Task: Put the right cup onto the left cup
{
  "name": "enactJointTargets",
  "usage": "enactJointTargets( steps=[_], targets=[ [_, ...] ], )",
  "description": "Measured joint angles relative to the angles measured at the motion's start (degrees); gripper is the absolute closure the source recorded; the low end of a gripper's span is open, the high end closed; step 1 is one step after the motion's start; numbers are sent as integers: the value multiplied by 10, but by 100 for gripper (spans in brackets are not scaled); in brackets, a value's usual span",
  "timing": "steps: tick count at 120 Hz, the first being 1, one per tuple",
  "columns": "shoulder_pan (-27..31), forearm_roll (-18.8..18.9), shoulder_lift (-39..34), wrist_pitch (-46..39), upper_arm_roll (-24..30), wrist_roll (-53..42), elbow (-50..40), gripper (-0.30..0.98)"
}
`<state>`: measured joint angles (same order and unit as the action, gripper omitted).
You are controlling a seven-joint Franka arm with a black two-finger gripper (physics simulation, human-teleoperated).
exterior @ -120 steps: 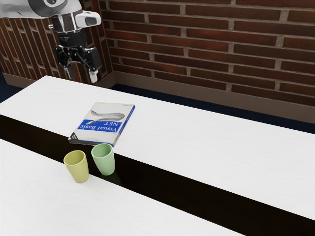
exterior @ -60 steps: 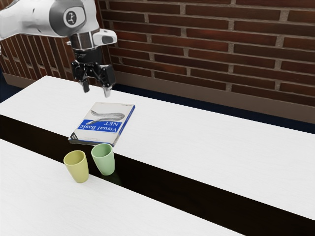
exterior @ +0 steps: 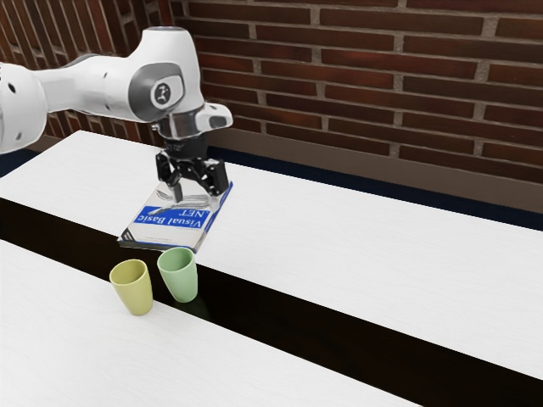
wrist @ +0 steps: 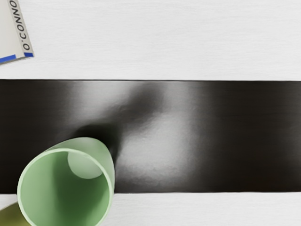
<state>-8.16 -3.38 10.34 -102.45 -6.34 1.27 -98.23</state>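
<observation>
My gripper (exterior: 196, 202) hangs over the book's far part in the exterior view, its two fingers apart with nothing between them. The green cup (exterior: 178, 275) stands upright on the dark strip, nearer the camera than the gripper. Close beside it, toward the exterior view's left, is the yellow cup (exterior: 132, 287), upright at the strip's edge. The wrist view looks down into the green cup (wrist: 66, 188), and a bit of the yellow cup (wrist: 13, 216) peeks out beside it.
A Visual Basic book (exterior: 170, 227) lies flat just behind the cups; its corner (wrist: 14, 35) appears in the wrist view too. The white table (exterior: 339, 246) has a dark strip (exterior: 280, 309) running across it. Behind the table rises a brick wall.
The arm has swung toward the exterior view's right and lowered, bringing my open gripper from the table's far end to above the book. Both cups and the book have stayed put.
</observation>
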Motion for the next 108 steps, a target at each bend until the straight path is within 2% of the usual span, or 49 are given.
enactJointTargets(
  steps=[55,108],
  targets=[
    [14,3,-28,-117,5,32,-124,2],
    [16,6,-30,-180,5,26,-185,2]
  ],
)
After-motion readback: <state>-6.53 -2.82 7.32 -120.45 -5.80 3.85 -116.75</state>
